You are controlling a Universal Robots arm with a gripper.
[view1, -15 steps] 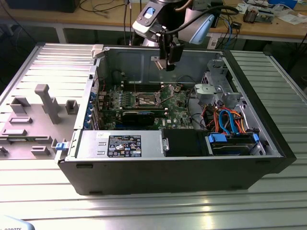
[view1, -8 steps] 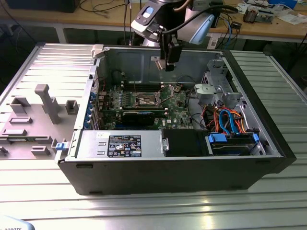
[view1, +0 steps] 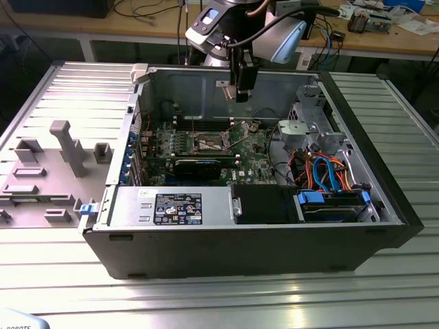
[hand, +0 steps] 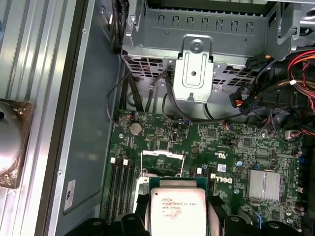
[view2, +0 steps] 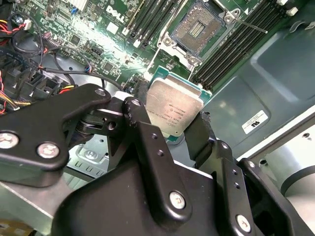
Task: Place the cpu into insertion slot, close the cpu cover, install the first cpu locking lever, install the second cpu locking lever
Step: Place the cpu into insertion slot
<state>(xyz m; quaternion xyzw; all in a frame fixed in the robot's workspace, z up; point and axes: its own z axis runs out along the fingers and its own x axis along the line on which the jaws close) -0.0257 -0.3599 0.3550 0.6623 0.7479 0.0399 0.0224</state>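
Observation:
My gripper [view2: 172,118] is shut on the cpu [view2: 173,105], a flat square chip with a silvery top, pinched by its edges between two black fingers [view2: 140,105]. In the first wrist view the cpu [hand: 177,209] hangs above the green motherboard [hand: 231,152], partly covering the insertion slot. The insertion slot [view2: 199,29] lies uncovered below and ahead, its dark tan contact field showing inside a metal rim. In the exterior view my gripper [view1: 241,92] hangs inside the computer case, well above the insertion slot [view1: 209,142]. A thin metal frame [hand: 163,160], apparently the cpu cover, stands just beyond the chip.
The open black computer case [view1: 260,240] lies on a ribbed metal table. Long memory slots [view2: 236,34] flank the socket. A metal drive cage [hand: 197,64], bundled cables [view1: 326,171] and a black card [view1: 197,166] crowd the case. A grey fixture tray [view1: 48,171] sits at the exterior view's left.

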